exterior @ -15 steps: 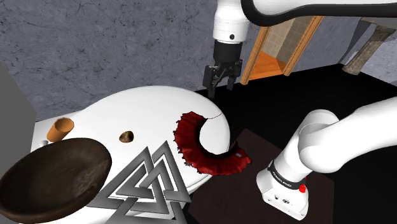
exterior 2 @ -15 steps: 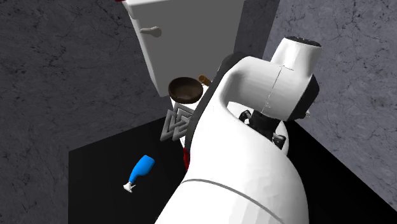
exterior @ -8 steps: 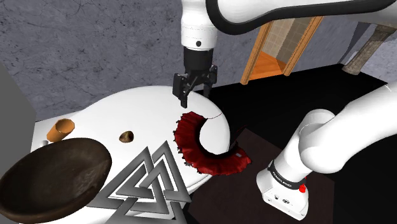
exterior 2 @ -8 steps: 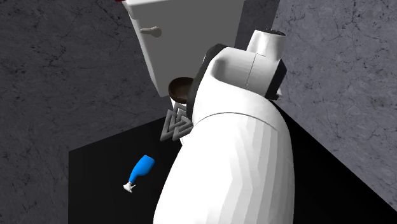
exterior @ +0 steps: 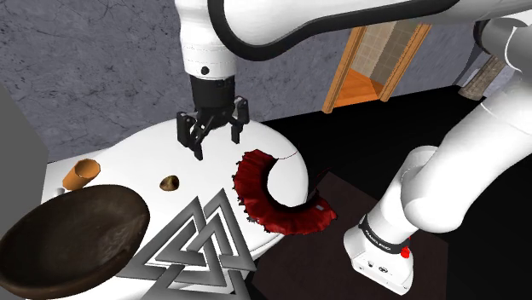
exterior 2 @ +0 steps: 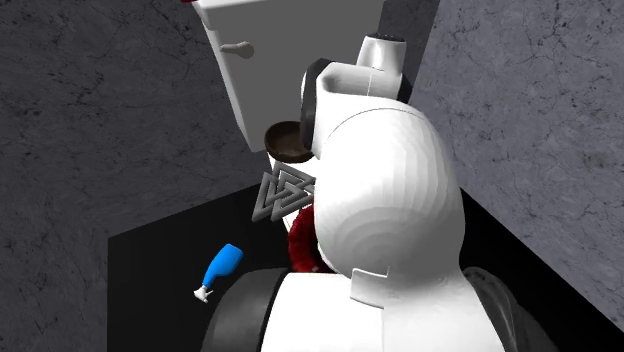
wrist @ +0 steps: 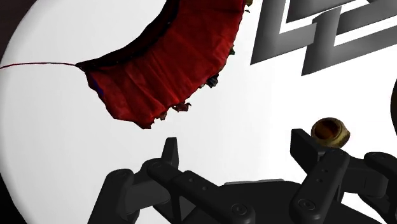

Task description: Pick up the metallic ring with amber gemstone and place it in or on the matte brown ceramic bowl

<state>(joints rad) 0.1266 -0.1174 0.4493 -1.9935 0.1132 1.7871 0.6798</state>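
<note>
Clearly open and empty, the black two-finger gripper point(exterior: 215, 145) hangs above the round white table point(exterior: 136, 149), while the small metallic ring with an amber-brown stone point(exterior: 170, 182) lies loose on the tabletop.
From the shoulder view, the fingers are spread wide with nothing between them; the ring sits below and to that view's left of the gripper, apart from it, between it and the large matte dark-brown bowl point(exterior: 51, 256), with a red crescent-shaped piece point(exterior: 260, 192) and a grey interlocked-triangle ornament point(exterior: 200, 247) nearby. From the second exterior view, the white arm point(exterior 2: 390, 200) covers the middle, the bowl's edge peeking out beside it. From the wrist view, the fingers stand well apart, clasping nothing, and the ring shows just outside one fingertip, not between them.
</note>
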